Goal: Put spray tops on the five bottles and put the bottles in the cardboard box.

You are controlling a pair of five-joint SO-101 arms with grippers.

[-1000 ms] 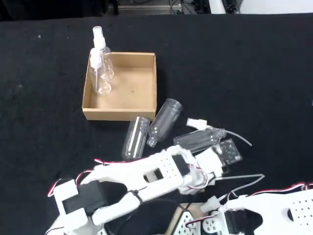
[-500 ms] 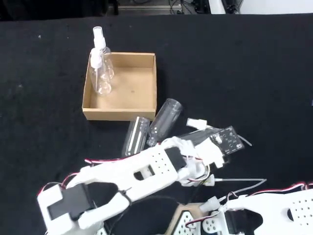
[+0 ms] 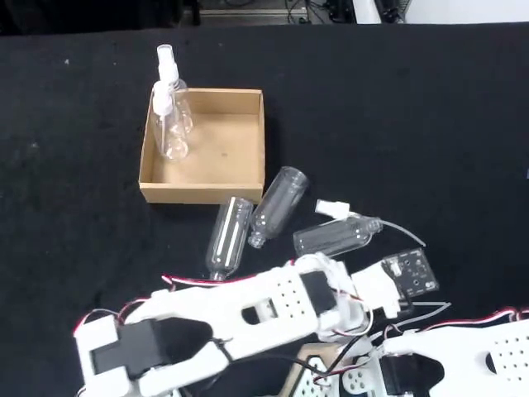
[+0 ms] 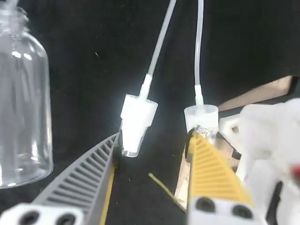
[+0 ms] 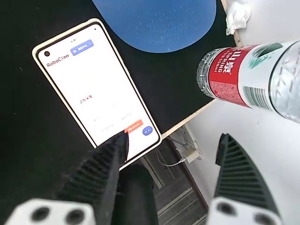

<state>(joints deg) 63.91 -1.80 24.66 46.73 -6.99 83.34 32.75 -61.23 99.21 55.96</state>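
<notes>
The cardboard box (image 3: 216,150) holds two bottles with spray tops (image 3: 170,122) at its left wall. Three open clear bottles lie in front of it: one (image 3: 229,234), one (image 3: 279,203) and one (image 3: 336,236). A loose spray top (image 3: 332,208) lies beside them. My left arm (image 3: 264,304) stretches along the near edge. Its gripper (image 4: 154,140) is open over two more spray tops: one (image 4: 136,123) touches the grey finger (image 4: 89,183), the other (image 4: 201,117) sits at the yellow finger (image 4: 206,164). A bottle (image 4: 21,93) lies beside them. My right gripper (image 5: 171,154) is open and holds nothing.
My right arm (image 3: 463,356) rests at the near right corner. Its wrist view looks past the table edge at a phone (image 5: 96,89), a blue pad (image 5: 154,18) and a labelled water bottle (image 5: 253,75). Thin tubes (image 3: 417,304) trail from the spray tops.
My left arm rose a little and shifted slightly to the right, clear of the rightmost bottle. That bottle now lies uncovered.
</notes>
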